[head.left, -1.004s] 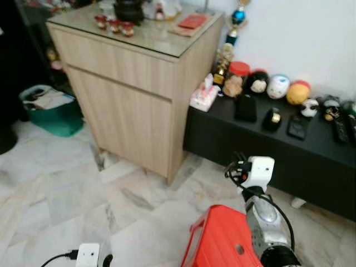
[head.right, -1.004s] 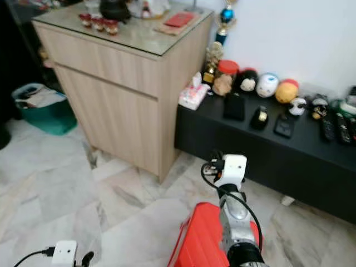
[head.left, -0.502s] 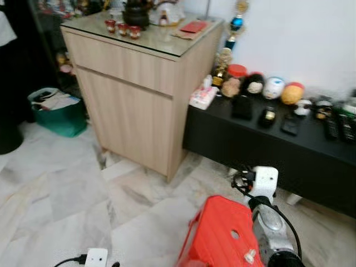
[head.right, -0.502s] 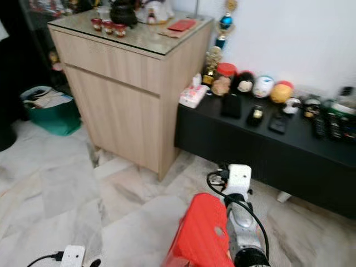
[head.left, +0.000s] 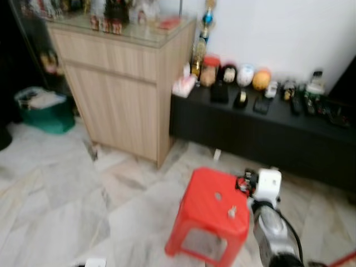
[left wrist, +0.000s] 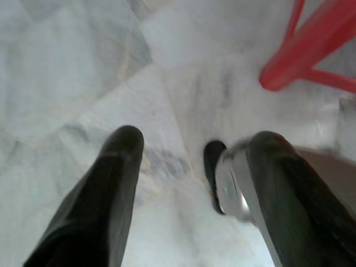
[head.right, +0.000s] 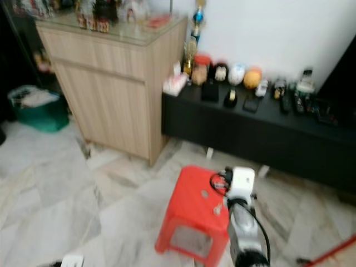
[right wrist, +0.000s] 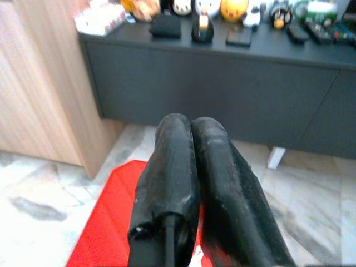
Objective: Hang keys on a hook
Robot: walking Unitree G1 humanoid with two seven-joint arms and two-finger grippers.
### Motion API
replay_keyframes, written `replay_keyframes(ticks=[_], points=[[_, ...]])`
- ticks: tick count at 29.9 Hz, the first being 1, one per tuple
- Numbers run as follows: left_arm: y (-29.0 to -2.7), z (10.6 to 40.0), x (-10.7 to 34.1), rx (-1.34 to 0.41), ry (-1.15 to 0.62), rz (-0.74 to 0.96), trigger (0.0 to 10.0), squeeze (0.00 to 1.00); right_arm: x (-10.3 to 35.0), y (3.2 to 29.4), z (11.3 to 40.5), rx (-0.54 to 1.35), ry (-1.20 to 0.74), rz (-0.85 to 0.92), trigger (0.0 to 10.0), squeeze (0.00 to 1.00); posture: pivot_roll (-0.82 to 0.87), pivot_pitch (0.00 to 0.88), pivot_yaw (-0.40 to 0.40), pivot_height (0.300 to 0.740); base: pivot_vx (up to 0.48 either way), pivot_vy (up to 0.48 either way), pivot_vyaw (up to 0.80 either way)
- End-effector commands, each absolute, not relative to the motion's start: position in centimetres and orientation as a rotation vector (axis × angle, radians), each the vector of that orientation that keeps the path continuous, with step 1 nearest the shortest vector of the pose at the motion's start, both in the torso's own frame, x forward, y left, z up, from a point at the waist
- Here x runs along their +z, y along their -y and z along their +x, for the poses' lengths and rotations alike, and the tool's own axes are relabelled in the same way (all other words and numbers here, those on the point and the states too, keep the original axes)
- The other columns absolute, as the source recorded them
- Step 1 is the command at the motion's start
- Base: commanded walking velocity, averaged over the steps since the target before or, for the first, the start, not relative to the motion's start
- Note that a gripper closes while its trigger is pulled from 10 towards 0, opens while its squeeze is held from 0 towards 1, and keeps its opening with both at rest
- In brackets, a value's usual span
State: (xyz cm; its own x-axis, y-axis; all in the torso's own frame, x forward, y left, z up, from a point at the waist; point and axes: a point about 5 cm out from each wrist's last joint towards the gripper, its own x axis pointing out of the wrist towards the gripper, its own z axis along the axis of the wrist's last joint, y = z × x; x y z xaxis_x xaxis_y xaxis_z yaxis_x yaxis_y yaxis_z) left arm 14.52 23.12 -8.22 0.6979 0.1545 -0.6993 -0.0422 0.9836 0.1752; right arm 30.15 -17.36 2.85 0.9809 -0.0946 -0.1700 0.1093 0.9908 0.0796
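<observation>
A small metallic object (head.left: 232, 211), possibly the keys, lies on the top of a red plastic stool (head.left: 208, 208); it is too blurred to be sure. My right gripper (right wrist: 191, 125) is raised just beside the stool's right edge and points toward the black console. Its two black fingers are pressed together with nothing visible between them. The white wrist camera (head.left: 268, 184) sits just behind them. Low over the marble floor, my left gripper (left wrist: 197, 138) hangs open, with one red stool leg (left wrist: 300, 53) beyond it.
A tall wooden cabinet (head.left: 119, 89) with a glass top stands at the left. Against the white wall runs a low black console (head.left: 261, 130) carrying figurines, jars and remotes. A green bin (head.left: 41, 108) sits at the far left. Marble floor (head.left: 67, 194) spreads around the stool.
The whole picture has shifted: the camera has drawn back, so the stool now shows whole and the cabinet and console look farther off. My right arm keeps its raised pose.
</observation>
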Motion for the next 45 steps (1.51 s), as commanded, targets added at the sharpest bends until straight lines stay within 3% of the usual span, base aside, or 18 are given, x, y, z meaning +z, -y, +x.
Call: replay_keyframes(ticks=[1,9,45], points=[[-22.67,13.56,-8.77,0.11,-0.833,0.134,10.0,0.0,4.06,17.79,30.97,-0.119,-0.119,0.087,10.0,0.0,0.08,0.0,-0.097,0.74,-0.382,0.0,-0.61],[-22.56,13.65,-8.76,0.109,-0.828,0.131,10.0,0.0,4.35,17.51,31.24,-0.114,-0.108,0.087,10.0,0.0,0.08,0.0,-0.102,0.74,-0.366,0.0,-0.8],[-21.94,14.14,-8.67,0.107,-0.805,0.094,10.0,0.0,4.82,18.47,31.33,-0.225,-0.087,0.054,10.0,0.0,0.08,0.0,-0.101,0.74,0.0,0.0,-0.79]])
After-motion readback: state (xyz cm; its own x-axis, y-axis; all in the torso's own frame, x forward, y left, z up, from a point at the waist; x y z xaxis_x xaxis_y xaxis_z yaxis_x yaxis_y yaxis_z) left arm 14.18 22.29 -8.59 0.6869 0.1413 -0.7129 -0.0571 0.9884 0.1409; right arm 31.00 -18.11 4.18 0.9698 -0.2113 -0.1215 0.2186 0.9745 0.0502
